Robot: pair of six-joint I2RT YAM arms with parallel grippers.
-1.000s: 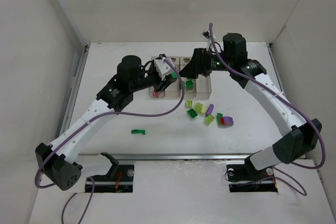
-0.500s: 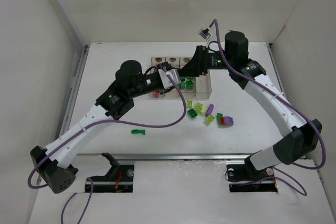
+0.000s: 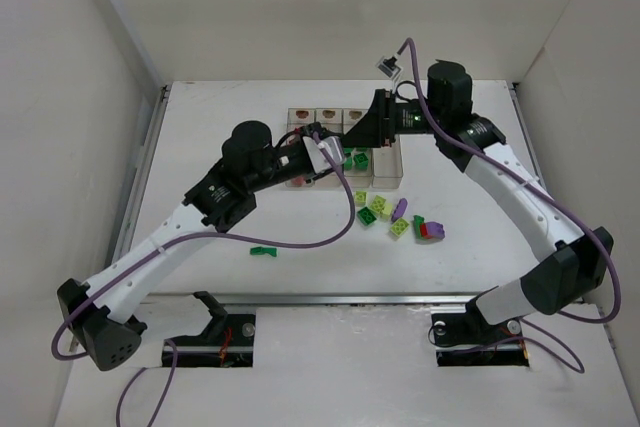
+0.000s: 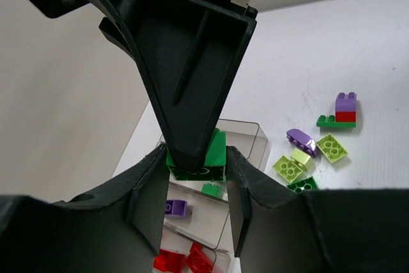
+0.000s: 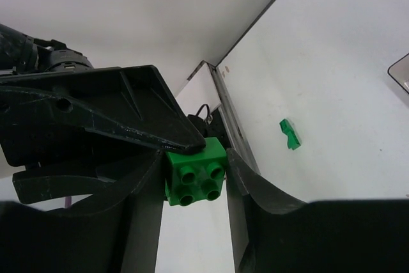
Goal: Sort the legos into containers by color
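When seen from above, the two arms meet over the row of clear bins [image 3: 391, 175] at the far middle of the counter [image 3: 190, 137]. The left end effector [image 3: 340, 156] and the right end effector [image 3: 351, 150] both reach the same dark green brick [image 3: 347, 159], which is held up over the bins. A small heap of loose bricks [image 3: 395, 219], yellow-green, purple, red and green, lies on the counter just in front of the bins. One flat green piece [image 3: 262, 251] lies alone, well apart to the left.

From the left wrist, the two left fingers [image 4: 148, 196] press on both sides of the green brick, so this end effector is clamped on it. The black tip of the right end effector touches the brick from above. Below the brick, the bins hold a small green brick [image 4: 211, 190], a purple one [image 4: 174, 207] and red ones [image 4: 185, 260], each colour in its own bin.

From the right wrist, the green brick sits between the right fingers [image 5: 246, 202], its bumps facing the camera. Both fingers are right at its sides, and they squeeze it. The left end effector's tip rests on the brick's top edge.
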